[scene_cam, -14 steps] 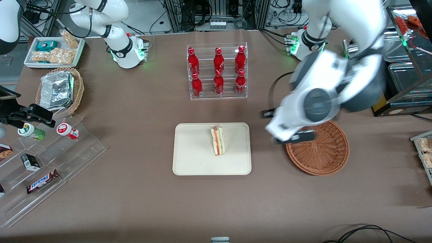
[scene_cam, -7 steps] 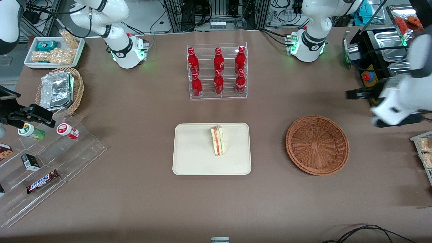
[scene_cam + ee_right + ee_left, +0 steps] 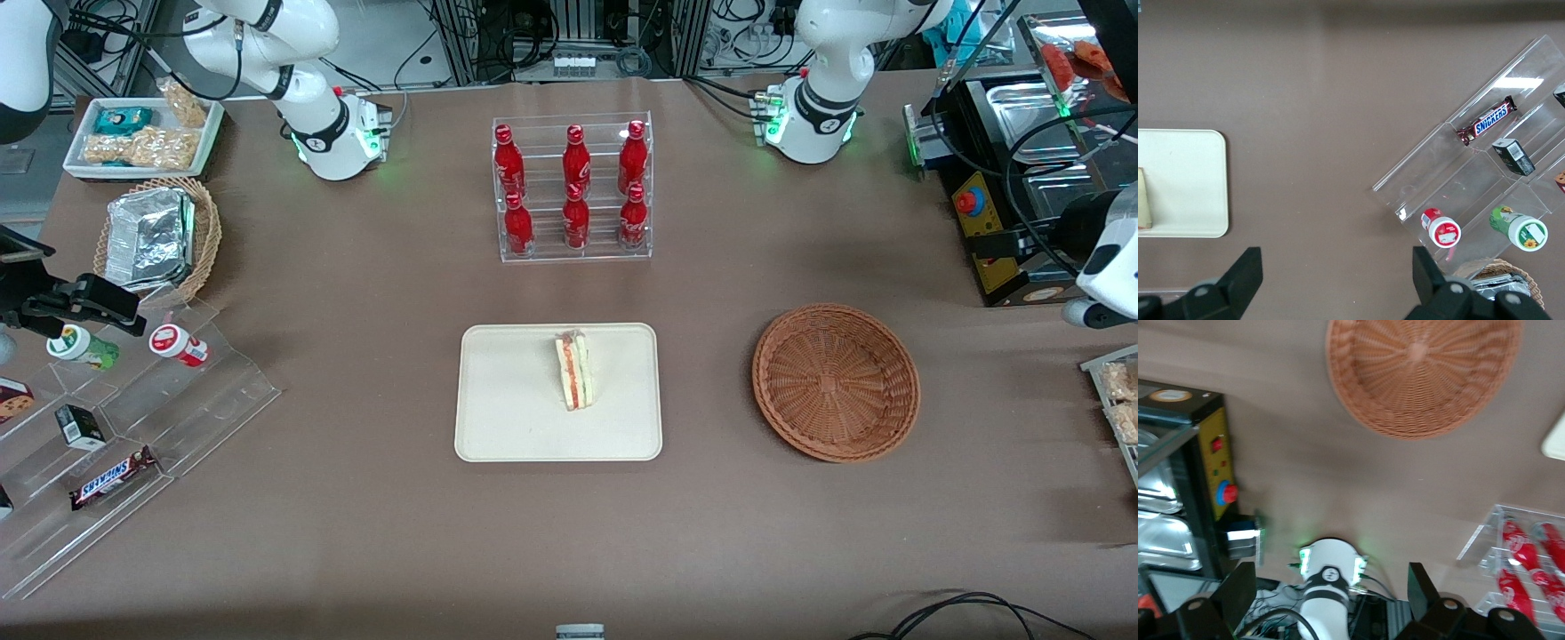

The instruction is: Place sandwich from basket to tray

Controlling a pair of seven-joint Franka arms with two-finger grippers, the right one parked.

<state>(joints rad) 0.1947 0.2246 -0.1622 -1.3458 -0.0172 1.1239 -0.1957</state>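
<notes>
Front view: sandwich (image 3: 574, 371) lies on the tray (image 3: 507, 427), basket (image 3: 836, 382) empty; gripper (image 3: 1331, 600), fingers spread and holding nothing, hangs high off the counter's working-arm end. Task looks complete; nothing more needed.

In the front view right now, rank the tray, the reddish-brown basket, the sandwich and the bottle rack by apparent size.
1. tray
2. bottle rack and basket: too close to rank
3. sandwich

The gripper is open, parked off toward the working arm's end of the table.

The sandwich (image 3: 574, 370) is sat on the tray (image 3: 507, 418), basket (image 3: 836, 380) beside it toward the working arm's end, gripper (image 3: 1331, 597) up over the table edge there
</notes>
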